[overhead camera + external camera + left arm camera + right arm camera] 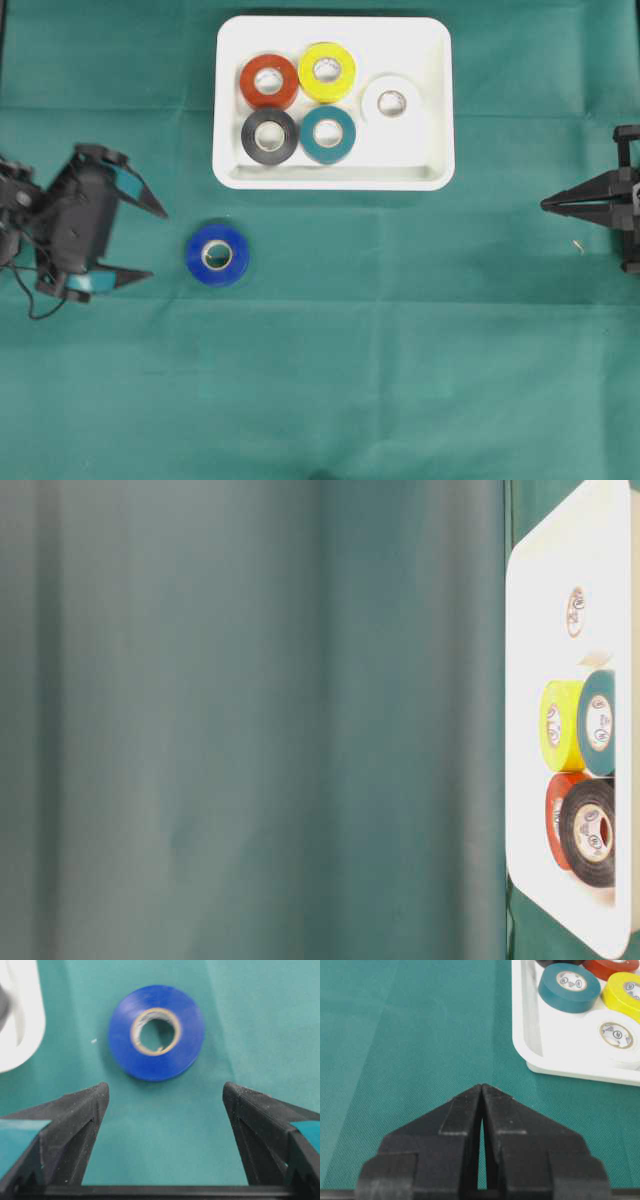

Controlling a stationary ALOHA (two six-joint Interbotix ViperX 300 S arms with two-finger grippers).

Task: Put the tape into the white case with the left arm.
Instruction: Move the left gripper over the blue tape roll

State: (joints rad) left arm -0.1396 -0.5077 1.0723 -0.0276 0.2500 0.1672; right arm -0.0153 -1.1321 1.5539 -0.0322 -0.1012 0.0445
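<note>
A blue roll of tape [218, 254] lies flat on the green cloth, below the left end of the white case [437, 60]. My left gripper [158, 242] stands open just left of the roll, its teal-banded prongs pointing at it without touching. In the left wrist view the blue tape [156, 1032] sits ahead of the spread fingertips [95, 1097], with nothing between them, and a corner of the white case [25, 1025] shows at the left edge. My right gripper [547, 205] is shut and empty at the far right; its tips [482, 1087] meet over bare cloth.
The case holds several rolls: red [268, 81], yellow [327, 71], white [391, 101], black [269, 136] and teal [328, 134]. The table-level view shows the case [535, 640] on its right side. Green cloth covers the table.
</note>
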